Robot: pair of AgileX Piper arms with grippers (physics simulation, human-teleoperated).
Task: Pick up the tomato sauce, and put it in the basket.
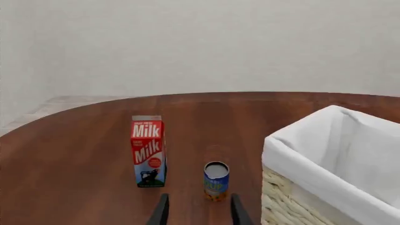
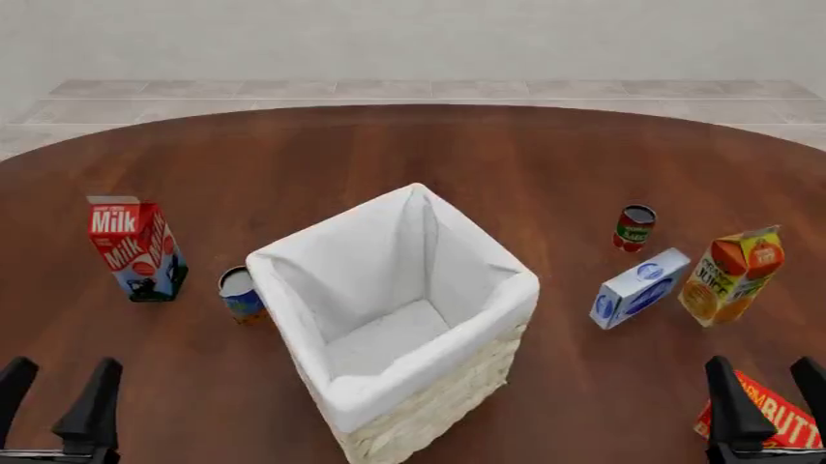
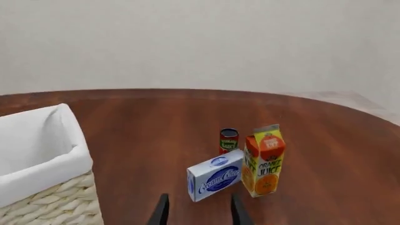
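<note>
The tomato sauce (image 2: pixel 634 228) is a small can with a red and green label, standing upright on the right half of the table; the right wrist view shows the tomato sauce (image 3: pixel 229 140) behind a blue box. The basket (image 2: pixel 467 383), pale wicker with a white lining, stands in the middle, and its rim shows in both wrist views (image 1: pixel 300 164) (image 3: pixel 50 176). My left gripper (image 2: pixel 54 401) is open at the near left edge, its fingertips (image 1: pixel 162 211) empty. At the near right, my right gripper (image 2: pixel 772 398) is open and empty, well short of the can.
A red milk carton (image 2: pixel 134 247) and a blue-and-orange can (image 2: pixel 240 294) stand left of the basket. A blue and white box (image 2: pixel 640 287) and an orange juice carton (image 2: pixel 732 275) sit near the tomato sauce. A red packet (image 2: pixel 764 418) lies under the right gripper.
</note>
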